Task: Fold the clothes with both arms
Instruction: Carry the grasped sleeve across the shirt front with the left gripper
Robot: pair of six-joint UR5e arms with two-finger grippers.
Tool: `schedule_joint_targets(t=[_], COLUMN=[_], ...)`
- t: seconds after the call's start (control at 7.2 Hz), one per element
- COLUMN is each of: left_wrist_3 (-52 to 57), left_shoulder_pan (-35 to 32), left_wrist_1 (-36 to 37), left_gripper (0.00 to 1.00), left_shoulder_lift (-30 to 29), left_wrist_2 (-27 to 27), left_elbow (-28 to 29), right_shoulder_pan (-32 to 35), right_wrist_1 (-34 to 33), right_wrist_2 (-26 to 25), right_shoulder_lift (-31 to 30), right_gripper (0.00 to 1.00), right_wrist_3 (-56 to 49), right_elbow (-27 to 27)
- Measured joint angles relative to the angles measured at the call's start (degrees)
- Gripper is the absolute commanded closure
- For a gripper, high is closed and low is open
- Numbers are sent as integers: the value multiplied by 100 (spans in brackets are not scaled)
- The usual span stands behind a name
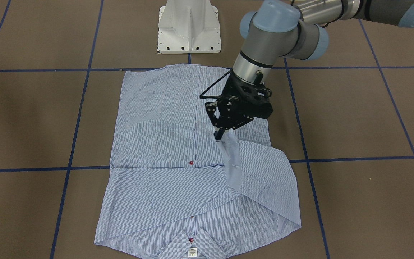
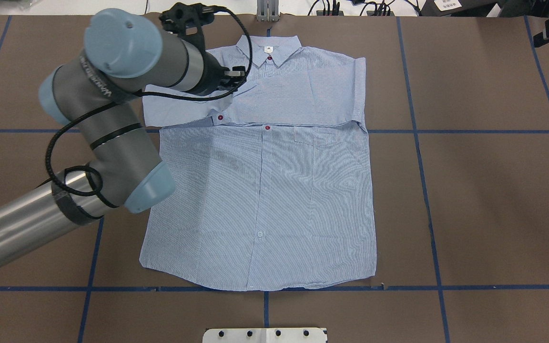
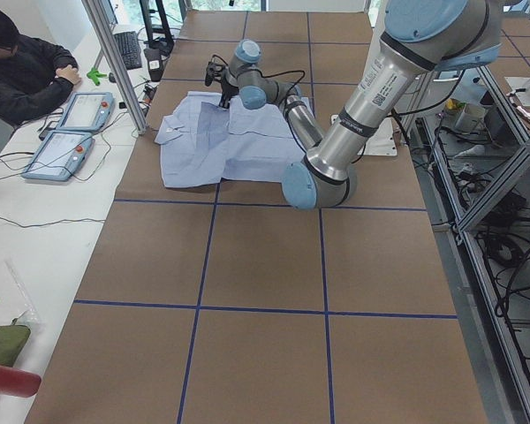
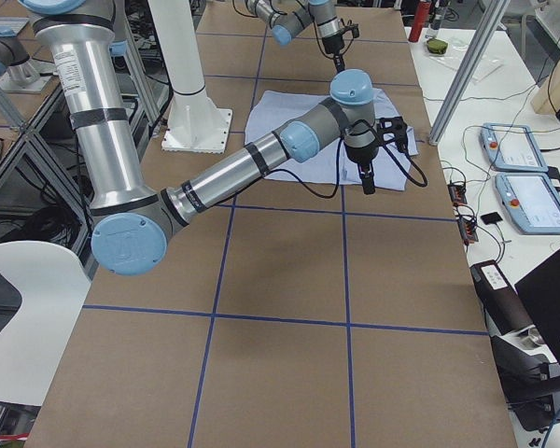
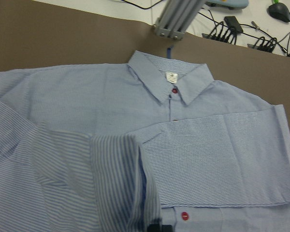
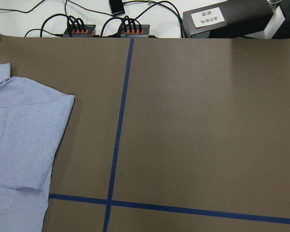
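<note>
The light blue striped shirt (image 2: 265,200) lies flat and buttoned on the brown table, its collar (image 5: 170,79) at the far edge from the robot. One sleeve is folded across the chest. My left gripper (image 1: 219,136) hangs over the shirt's middle, shut on the other sleeve (image 1: 257,169), which rises from the shoulder up to the fingertips. The right gripper (image 4: 365,177) hovers above bare table just off the shirt's side. I cannot tell whether it is open or shut. Its wrist view shows only the shirt's edge (image 6: 24,135).
Blue tape lines (image 2: 417,131) grid the brown table top. The white pedestal base (image 1: 189,27) stands at the near edge behind the hem. Power strips and cables (image 6: 106,26) run along the far edge. A person (image 3: 22,66) sits at a side bench with two tablets.
</note>
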Motion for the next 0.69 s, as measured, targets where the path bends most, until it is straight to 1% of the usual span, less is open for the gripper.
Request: schedule_joint_targets(t=[0.14, 0.42, 0.69], left_wrist_3=[-22, -52, -46], left_shoulder_pan=[90, 153, 336], left_wrist_1=[9, 15, -8], left_gripper=[100, 100, 0], left_shoulder_lift=[-309, -549, -610], left_wrist_2=[57, 102, 377], left_elbow=[242, 511, 684], right_shoulder_pan=[0, 0, 0], right_wrist_1=[-2, -3, -5], right_wrist_2=[0, 0, -10], right_shoulder_lift=[0, 0, 3], right_gripper=[0, 0, 0], right_wrist_3=[0, 0, 0], right_elbow=[2, 3, -11])
